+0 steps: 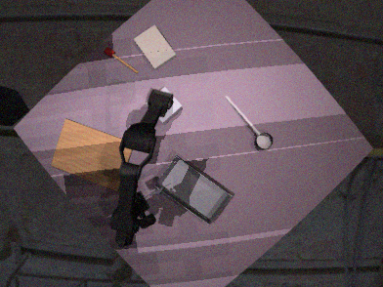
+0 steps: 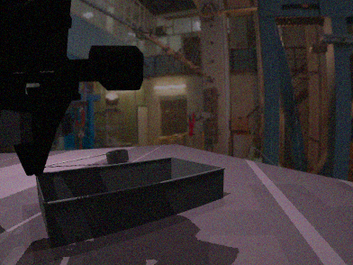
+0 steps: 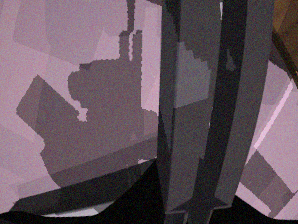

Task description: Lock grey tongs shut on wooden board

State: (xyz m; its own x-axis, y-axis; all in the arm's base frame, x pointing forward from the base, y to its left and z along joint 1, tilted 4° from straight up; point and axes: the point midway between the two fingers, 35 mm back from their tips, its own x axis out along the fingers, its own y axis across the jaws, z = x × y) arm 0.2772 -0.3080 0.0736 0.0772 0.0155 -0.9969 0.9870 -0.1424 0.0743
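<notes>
The grey tongs (image 3: 190, 125) fill the middle of the wrist view, their two long arms side by side and close together. My gripper (image 3: 173, 157) (image 2: 31, 173) is shut on them. In the exterior view its fingertips are beside the tin's left end; the tongs cannot be made out against the dark gripper there. Which way the tips point, and whether the lock has caught, I cannot tell. The roasting tin (image 1: 200, 192) (image 2: 135, 198) (image 3: 75, 194) stands on the table. The wooden board (image 1: 88, 146) (image 3: 287, 19) lies left of the arm in the top view, partly covered by it.
A ladle (image 1: 264, 141) (image 2: 117, 156) lies beyond the tin. A pale rectangular block (image 1: 154, 46) and a red-headed stick (image 1: 124, 63) lie at the top of the top view. The arm spans the strip between board and tin.
</notes>
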